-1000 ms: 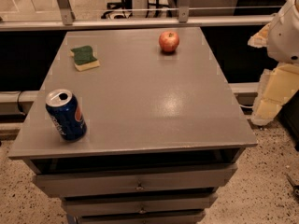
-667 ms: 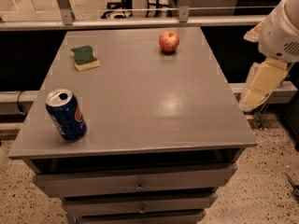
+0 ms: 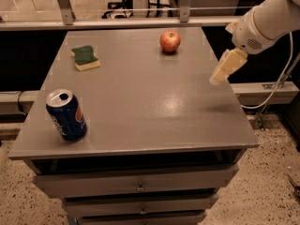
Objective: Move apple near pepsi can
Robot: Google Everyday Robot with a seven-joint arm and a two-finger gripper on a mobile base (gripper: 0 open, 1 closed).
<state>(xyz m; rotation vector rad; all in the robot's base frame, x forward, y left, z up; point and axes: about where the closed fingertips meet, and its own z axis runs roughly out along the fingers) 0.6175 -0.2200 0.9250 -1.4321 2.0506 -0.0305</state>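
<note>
The red apple [image 3: 169, 41] with yellowish patches sits on the grey table top [image 3: 150, 102] at the far centre-right. The dark blue pepsi can [image 3: 66, 115] stands upright near the front left corner, its top opened. My gripper [image 3: 221, 74] hangs from the white arm [image 3: 267, 22] above the table's right edge, pointing down and to the left. It is to the right of the apple and somewhat nearer the camera, well apart from it and holding nothing that I can see.
A green-and-yellow sponge [image 3: 86, 57] lies at the far left of the table. Drawers [image 3: 138, 186] run below the front edge. A metal rail [image 3: 117, 22] crosses behind the table. A cable [image 3: 276, 88] hangs at the right.
The arm has swung in from the right edge of the view, leftward and down, so the gripper is now over the table's right edge. Apple, can and sponge have not moved.
</note>
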